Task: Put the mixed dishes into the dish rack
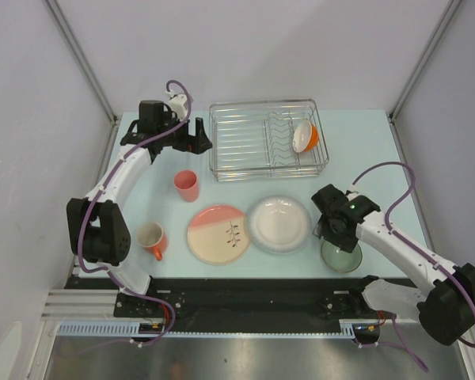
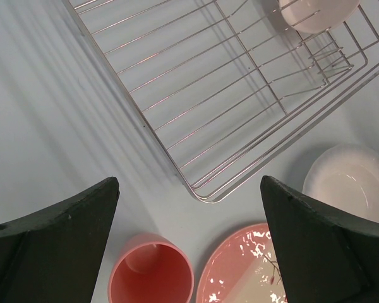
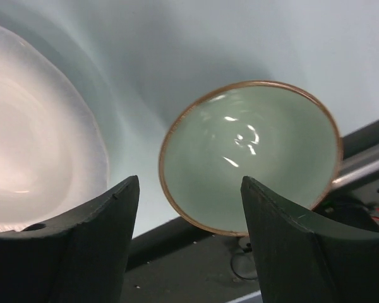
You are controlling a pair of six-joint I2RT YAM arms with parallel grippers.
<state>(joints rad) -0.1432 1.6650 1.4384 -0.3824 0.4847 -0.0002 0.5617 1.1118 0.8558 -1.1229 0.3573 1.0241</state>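
At the counter's [image 1: 364,150] near edge, toward the right corner, the right arm's fingers [image 3: 126,208] hang partly open over the small green bowl [image 3: 252,158]. They hold nothing. In the wrist view the bowl's near rim runs through the gap between them, and the right-hand finger covers part of the bowl; whether it touches the bowl cannot be told. Toward the near left corner an orange mug [image 1: 151,238] stands upright. In the middle, a pink-and-cream plate [image 1: 218,234] and a white plate [image 1: 279,223] lie flat side by side, rims meeting. Beyond the pink plate a salmon-pink tumbler [image 1: 186,185] stands mouth up. Along the far edge sits the wire dish rack [image 1: 245,138], with a bowl [image 1: 305,136], orange outside and white inside, tipped on its side among the plate slots at the right end. Just beside the rack's left end the left arm's fingers [image 2: 104,202] are spread wide and empty, with the tumbler well apart below them.
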